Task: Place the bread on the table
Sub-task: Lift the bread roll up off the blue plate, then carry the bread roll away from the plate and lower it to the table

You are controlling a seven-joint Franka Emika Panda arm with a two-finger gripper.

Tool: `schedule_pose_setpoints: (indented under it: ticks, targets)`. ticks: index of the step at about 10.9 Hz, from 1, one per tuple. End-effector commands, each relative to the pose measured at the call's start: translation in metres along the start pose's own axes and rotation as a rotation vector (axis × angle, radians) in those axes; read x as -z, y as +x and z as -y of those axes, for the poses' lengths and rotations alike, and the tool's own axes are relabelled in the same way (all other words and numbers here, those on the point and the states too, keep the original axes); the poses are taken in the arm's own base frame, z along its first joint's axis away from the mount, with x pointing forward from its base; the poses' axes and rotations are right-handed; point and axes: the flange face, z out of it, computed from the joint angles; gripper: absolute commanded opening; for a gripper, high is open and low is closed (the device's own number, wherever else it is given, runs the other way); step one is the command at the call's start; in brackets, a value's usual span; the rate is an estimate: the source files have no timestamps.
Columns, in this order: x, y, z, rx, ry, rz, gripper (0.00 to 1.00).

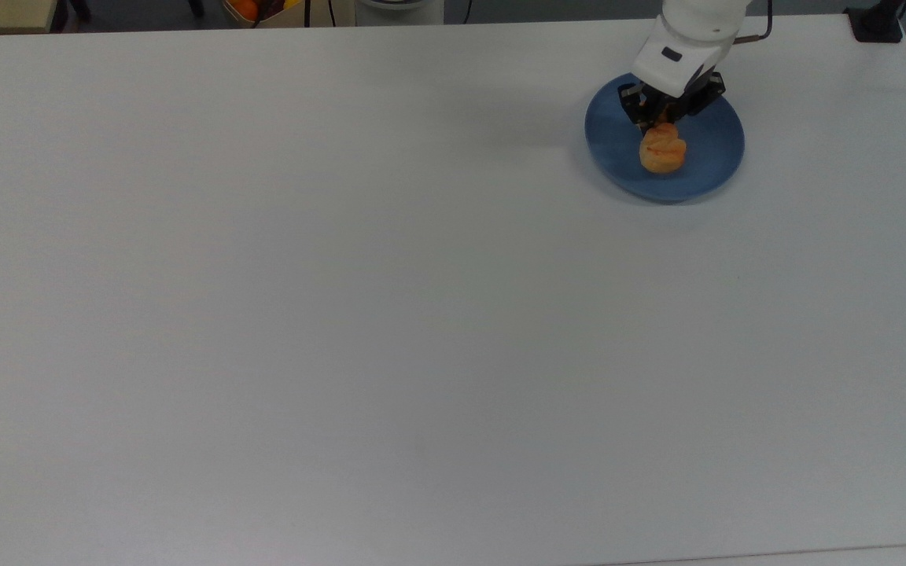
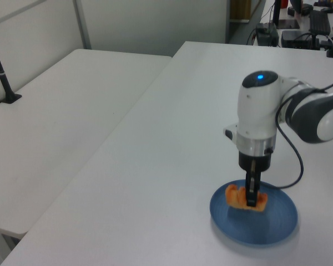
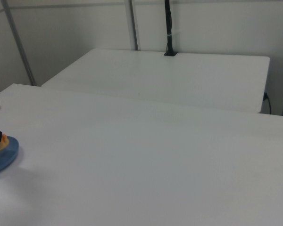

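The bread, a small golden-orange roll, hangs just above the blue plate at the top view's upper right. My gripper is shut on the bread's far end. In the left view the black fingers pinch the bread from above, and it is lifted a little off the plate. The white table spreads out under the plate. The right view has the plate and the bread at its left edge.
A second white table stands beside mine, with a black post at its far edge. A black clamp base sits at the table's back right corner in the top view. Cables trail from the arm.
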Motion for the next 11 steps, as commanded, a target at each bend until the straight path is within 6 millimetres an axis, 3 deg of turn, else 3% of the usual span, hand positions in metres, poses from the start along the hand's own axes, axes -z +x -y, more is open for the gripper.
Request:
schedule_pose_setpoints:
  ticks: [1, 4, 7, 9, 11]
  targets:
    - [0.064, 0.019, -0.035, 0.014, -0.016, -0.039, 0.25]
    - [0.116, 0.067, -0.106, 0.008, 0.003, -0.058, 0.28]
    - [0.158, 0.118, -0.202, 0.016, 0.0, -0.102, 0.28]
    - [0.159, 0.151, -0.256, 0.04, -0.007, -0.108, 0.27]
    - [0.143, 0.175, -0.291, 0.102, -0.031, -0.113, 0.28]
